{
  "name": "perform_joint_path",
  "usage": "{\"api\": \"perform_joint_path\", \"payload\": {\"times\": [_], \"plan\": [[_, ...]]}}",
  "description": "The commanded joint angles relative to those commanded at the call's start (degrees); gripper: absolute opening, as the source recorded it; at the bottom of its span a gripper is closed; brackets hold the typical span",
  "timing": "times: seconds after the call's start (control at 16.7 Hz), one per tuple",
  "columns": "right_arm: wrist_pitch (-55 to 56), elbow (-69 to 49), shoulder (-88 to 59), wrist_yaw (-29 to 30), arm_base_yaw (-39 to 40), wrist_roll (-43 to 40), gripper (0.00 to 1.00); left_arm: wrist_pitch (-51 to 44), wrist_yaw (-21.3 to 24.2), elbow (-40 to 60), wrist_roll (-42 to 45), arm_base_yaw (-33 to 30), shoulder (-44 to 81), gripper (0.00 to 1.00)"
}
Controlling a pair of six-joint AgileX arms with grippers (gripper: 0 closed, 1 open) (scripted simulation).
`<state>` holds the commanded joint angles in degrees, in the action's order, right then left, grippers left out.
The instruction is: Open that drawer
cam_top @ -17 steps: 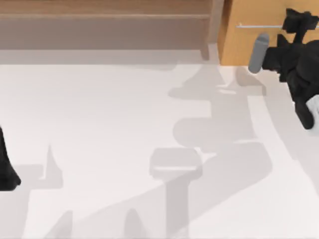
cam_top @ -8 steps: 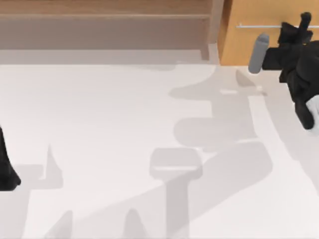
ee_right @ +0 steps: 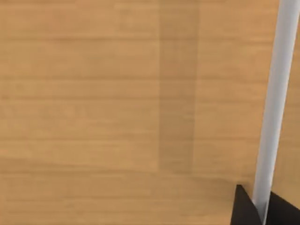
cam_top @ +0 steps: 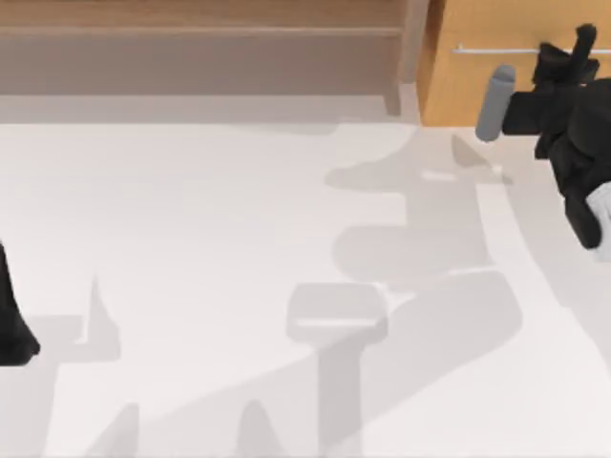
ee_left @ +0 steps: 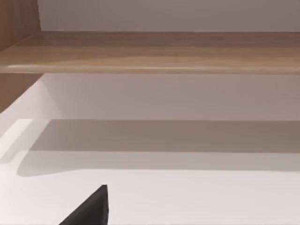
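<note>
The drawer (cam_top: 477, 72) stood at the table's far right corner, its orange-tan front facing the table (cam_top: 239, 239) and its thin silver handle (cam_top: 496, 50) running level across it. No gap or inner wall was visible, so it looked closed. The right gripper (cam_top: 576, 46) was up against that front at the handle's right part, with the black arm reaching in from the right edge. In the right wrist view the bar (ee_right: 274, 108) crossed close to the camera, and two dark fingertips (ee_right: 243, 206) sat on either side of it, touching or very nearly so; the gripper appeared clamped on the handle. Beside the drawer, to the left along the far edge, stood the duller brown shelf (cam_top: 210, 43), whose board (ee_left: 150, 51) also filled the upper part of the left wrist view. The left arm (cam_top: 14, 320) was parked at the table's left edge, well apart from the drawer; whether its fingers were apart or together, I cannot tell.
</note>
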<state>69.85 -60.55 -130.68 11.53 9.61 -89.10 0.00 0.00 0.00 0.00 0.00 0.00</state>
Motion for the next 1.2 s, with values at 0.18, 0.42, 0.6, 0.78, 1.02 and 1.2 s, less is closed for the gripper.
{"api": "perform_joint_path", "payload": {"times": [0.18,0.42,0.6,0.78,1.02,1.2], "plan": [[2.53,3.82,2.10,0.53,0.59,0.15,0.00,0.00,0.00,0.00,0.00,0.00,0.00,1.00],[6.49,12.99,5.04,1.36,1.42,0.10,0.00,0.00,0.00,0.00,0.00,0.00,0.00,1.00],[9.05,16.22,6.95,1.92,2.00,0.07,0.00,0.00,0.00,0.00,0.00,0.00,0.00,1.00],[8.90,16.01,6.71,1.85,1.81,0.09,0.00,0.00,0.00,0.00,0.00,0.00,0.00,1.00],[11.41,20.33,8.30,2.68,2.61,0.09,0.00,0.00,0.00,0.00,0.00,0.00,0.00,1.00],[15.46,27.48,10.88,3.89,3.83,0.09,0.00,0.00,0.00,0.00,0.00,0.00,0.00,1.00]]}}
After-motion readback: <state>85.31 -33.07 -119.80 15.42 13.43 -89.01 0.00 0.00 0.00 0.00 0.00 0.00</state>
